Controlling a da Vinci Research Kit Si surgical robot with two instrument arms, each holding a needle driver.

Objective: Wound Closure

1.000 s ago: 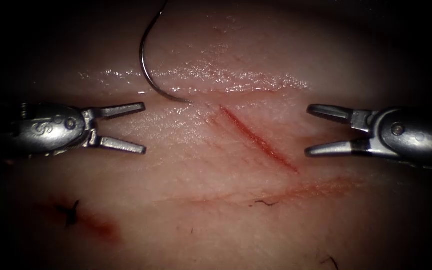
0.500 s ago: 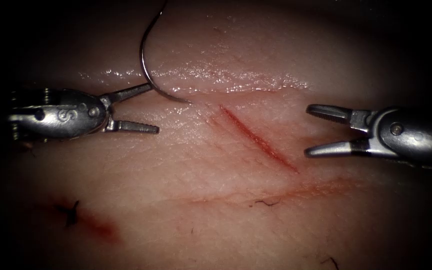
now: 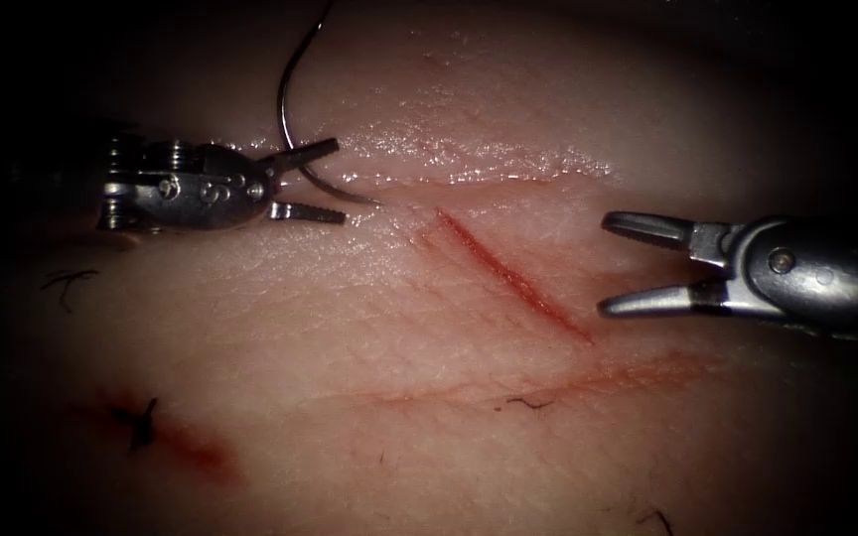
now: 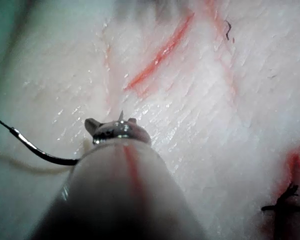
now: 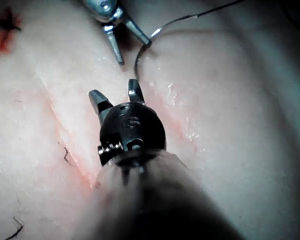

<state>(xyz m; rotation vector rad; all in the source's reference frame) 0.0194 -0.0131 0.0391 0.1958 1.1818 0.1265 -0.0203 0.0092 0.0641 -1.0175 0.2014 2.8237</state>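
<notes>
**Left tool's jaws sat around the needle beside the cut**

One curved needle (image 3: 288, 119) lay on the tissue (image 3: 429, 437), on the left side of the cut (image 3: 513, 278). It looked thin, dark and shiny. Its curve ran up and down, and its sharp end pointed at the top of the cut. I could not tell if that tip was in the tissue. One dark thread (image 3: 322, 18) led away from its far end.

There were two tools. The left tool (image 3: 318, 182) was left of the cut, with its jaws partly open on either side of the needle's lower curve, not clamped on it. The right tool (image 3: 616, 266) sat right of the cut, jaws wide open, holding nothing.

The cut was one thin red line, slanting. A few short cut thread ends (image 3: 139, 422) lay below it.
</notes>
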